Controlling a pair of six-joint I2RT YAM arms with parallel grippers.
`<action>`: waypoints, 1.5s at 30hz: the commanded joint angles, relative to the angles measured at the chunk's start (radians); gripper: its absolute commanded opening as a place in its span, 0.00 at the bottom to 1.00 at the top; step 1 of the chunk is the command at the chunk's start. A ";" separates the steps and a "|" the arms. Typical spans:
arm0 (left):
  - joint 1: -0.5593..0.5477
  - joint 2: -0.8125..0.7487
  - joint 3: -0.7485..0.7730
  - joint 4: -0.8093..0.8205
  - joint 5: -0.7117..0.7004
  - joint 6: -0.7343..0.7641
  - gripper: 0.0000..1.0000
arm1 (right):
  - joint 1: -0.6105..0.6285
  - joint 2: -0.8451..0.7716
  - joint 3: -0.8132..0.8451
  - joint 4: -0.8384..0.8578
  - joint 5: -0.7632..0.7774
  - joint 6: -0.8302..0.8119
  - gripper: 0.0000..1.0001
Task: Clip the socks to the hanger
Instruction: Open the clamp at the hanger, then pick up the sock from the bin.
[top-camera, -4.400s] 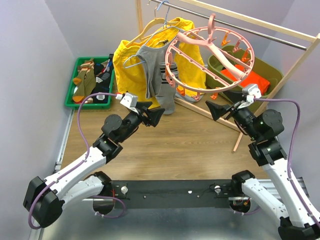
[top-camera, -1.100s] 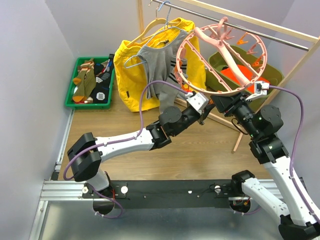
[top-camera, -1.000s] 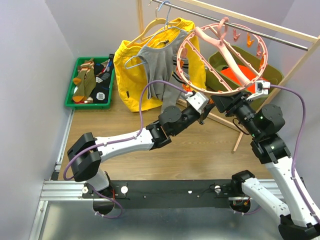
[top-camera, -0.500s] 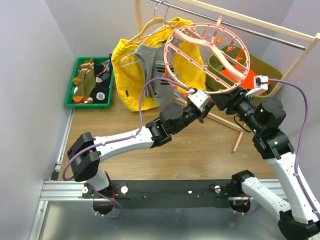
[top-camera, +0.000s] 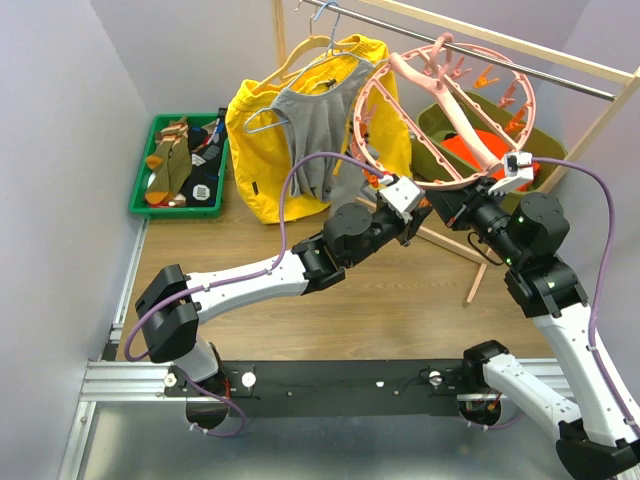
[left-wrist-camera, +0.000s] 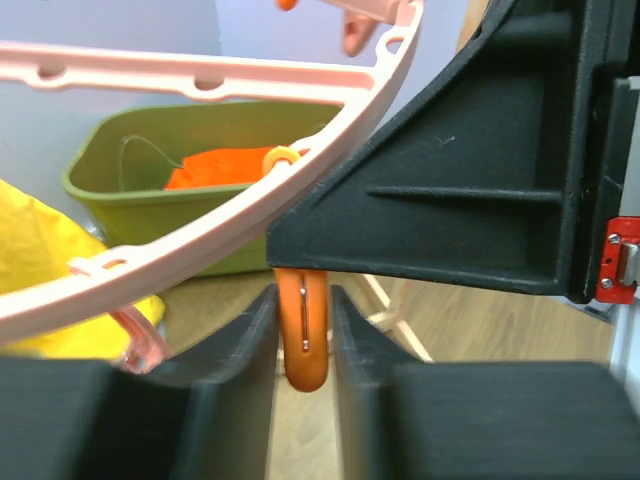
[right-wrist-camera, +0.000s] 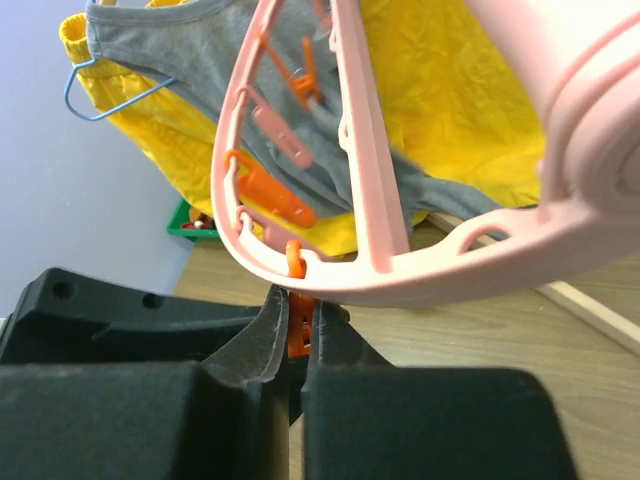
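Note:
The pink ring hanger (top-camera: 458, 115) hangs tilted from the metal rod, with both grippers meeting under its near rim. In the right wrist view my right gripper (right-wrist-camera: 298, 312) is shut on an orange clip (right-wrist-camera: 297, 338) that hangs below the rim (right-wrist-camera: 450, 265). My left gripper (left-wrist-camera: 303, 315) stands open around the lower end of an orange clip (left-wrist-camera: 304, 340), with a thin gap on each side. From above, the left gripper (top-camera: 420, 208) and the right gripper (top-camera: 452, 207) almost touch. The socks (top-camera: 170, 160) lie in the green bin (top-camera: 140, 197) at the far left, away from both arms.
A yellow jacket (top-camera: 260, 130) and a grey shirt (top-camera: 315, 135) hang on thin hangers just left of the ring. An olive tub with orange cloth (top-camera: 530, 150) sits behind it. The rack's wooden foot bar (top-camera: 440, 240) runs under the grippers, and a slanted post (top-camera: 590, 140) stands at the right.
The right gripper has closed on the orange clip. The left gripper's jaws have narrowed around the clip. The ring has swung and tilted back to the right.

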 joint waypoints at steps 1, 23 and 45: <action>-0.015 -0.025 -0.003 -0.027 0.010 -0.054 0.45 | 0.002 -0.010 0.025 -0.006 0.020 0.003 0.05; 0.496 -0.522 -0.207 -0.613 -0.078 -0.249 0.98 | 0.002 -0.014 0.016 -0.028 0.070 -0.025 0.04; 1.272 0.305 0.428 -0.639 -0.133 -0.105 0.86 | 0.002 -0.005 -0.007 -0.016 0.020 -0.054 0.04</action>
